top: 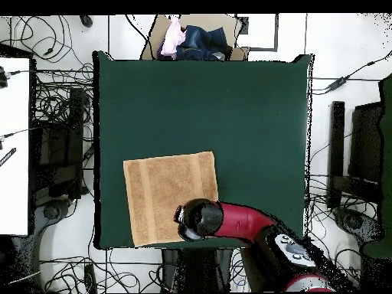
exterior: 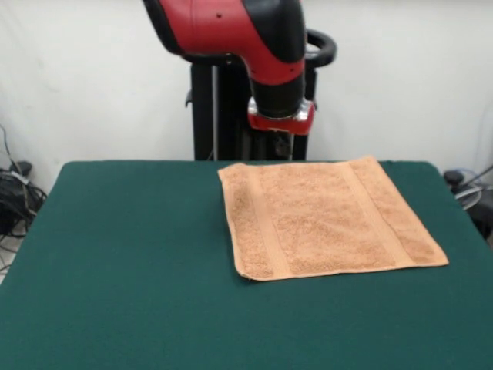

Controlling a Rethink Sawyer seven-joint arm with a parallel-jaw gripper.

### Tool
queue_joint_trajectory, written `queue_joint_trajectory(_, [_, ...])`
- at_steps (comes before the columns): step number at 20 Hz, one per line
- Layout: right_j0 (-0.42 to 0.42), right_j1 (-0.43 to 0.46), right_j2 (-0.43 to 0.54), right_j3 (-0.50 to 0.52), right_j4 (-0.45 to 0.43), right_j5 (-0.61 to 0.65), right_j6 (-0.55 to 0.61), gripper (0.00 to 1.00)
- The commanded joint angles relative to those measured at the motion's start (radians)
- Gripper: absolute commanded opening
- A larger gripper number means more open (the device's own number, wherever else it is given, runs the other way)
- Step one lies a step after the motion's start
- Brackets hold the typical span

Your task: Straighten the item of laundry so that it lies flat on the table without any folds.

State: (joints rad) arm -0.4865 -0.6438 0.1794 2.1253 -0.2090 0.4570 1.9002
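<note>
While my arm hangs over the table's [exterior: 115,254] far edge in the front view, my gripper [exterior: 282,143] sits just above the towel's [exterior: 327,220] far border, at about eleven o'clock from its middle. I cannot tell how my jaws stand; the wrist hides them. The towel lies spread flat on the green top, right of centre, stripes running front to back. From overhead, my wrist covers the towel's [top: 164,195] five o'clock corner.

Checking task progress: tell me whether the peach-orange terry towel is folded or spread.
Spread. The peach-orange terry towel lies flat in one layer on the dark green table, four corners out, both band stripes showing.
</note>
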Motion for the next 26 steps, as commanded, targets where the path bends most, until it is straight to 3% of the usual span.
queue_joint_trajectory(1, [0.119,0.072,-0.089,-0.069,-0.007,-0.133,0.217,0.00])
queue_joint_trajectory(4, [0.168,0.120,-0.137,-0.118,-0.039,-0.194,0.203,0.00])
queue_joint_trajectory(7, [0.249,0.109,-0.217,-0.144,-0.075,-0.236,0.197,0.00])
queue_joint_trajectory(14, [0.275,0.090,-0.265,-0.153,-0.032,-0.261,0.168,0.00])
queue_joint_trajectory(16, [0.289,0.085,-0.287,-0.123,-0.004,-0.324,0.207,0.00])
queue_joint_trajectory(20, [0.289,0.044,-0.318,-0.008,-0.010,-0.592,0.271,0.00])
queue_joint_trajectory(26, [0.237,0.020,-0.308,0.088,-0.005,-0.704,0.261,0.00])
